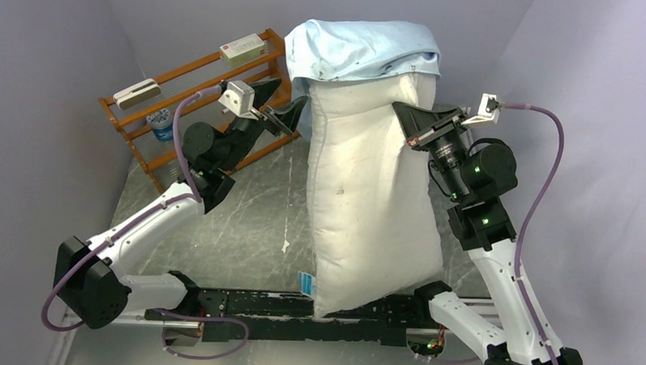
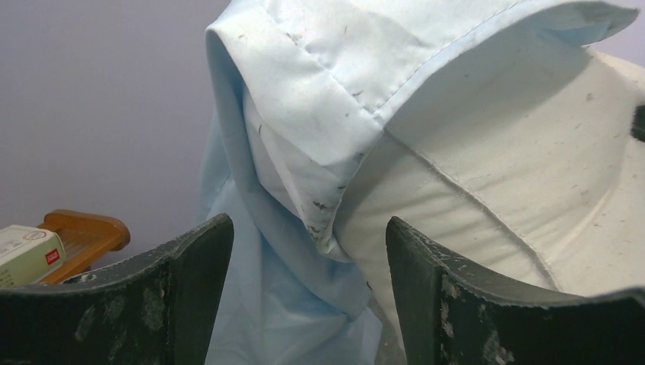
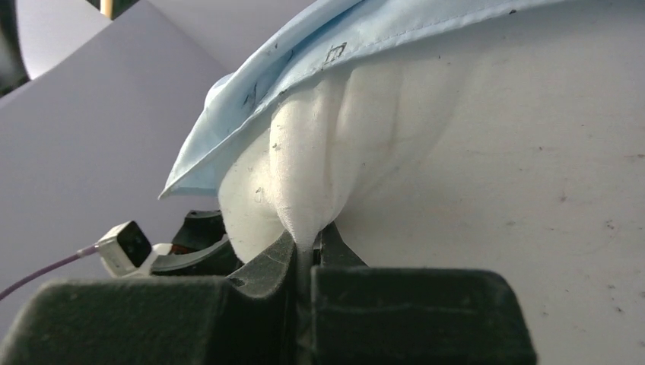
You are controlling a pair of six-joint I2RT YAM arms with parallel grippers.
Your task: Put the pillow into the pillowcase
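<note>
Grey worktop: pillow upright, pillowcase capping its top.
Right fingers pinch pillow fabric; left fingers spread wide, released.

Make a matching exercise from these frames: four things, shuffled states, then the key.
Things
1. pillow
2. pillowcase
3. left gripper
4. right gripper

States
A. shut, pinching white fabric
B. pale blue, capping only the far end
C. open, gripping nothing
D. white, mostly uncovered

Pairs: 1-D, 2-B, 3-C, 4-A
</note>
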